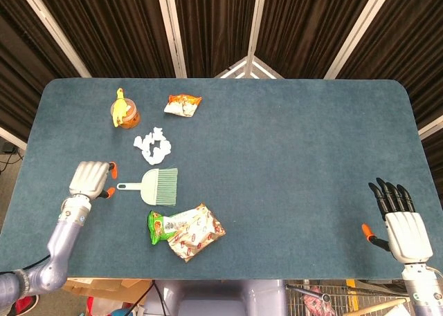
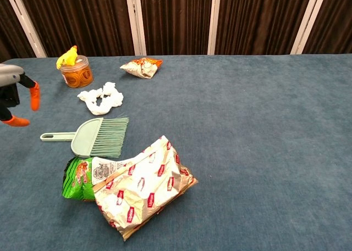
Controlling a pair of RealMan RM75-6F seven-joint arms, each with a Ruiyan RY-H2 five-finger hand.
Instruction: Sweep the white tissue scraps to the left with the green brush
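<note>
The green brush (image 1: 155, 186) lies flat on the blue table, its thin handle (image 1: 125, 187) pointing left and its bristles right; the chest view shows the brush (image 2: 97, 137) too. The white tissue scraps (image 1: 152, 146) sit in a small heap just behind the brush, also seen as scraps (image 2: 102, 97) in the chest view. My left hand (image 1: 91, 179) hovers just left of the handle tip, fingers apart and holding nothing; it enters the chest view as the left hand (image 2: 15, 97) at the left edge. My right hand (image 1: 401, 222) is at the near right corner, fingers spread, empty.
An orange jar with a yellow topper (image 1: 124, 111) and a crumpled orange snack packet (image 1: 183, 104) stand behind the scraps. A green and white snack bag (image 1: 185, 230) lies just in front of the brush. The table's left edge (image 1: 31, 140) is close to my left hand.
</note>
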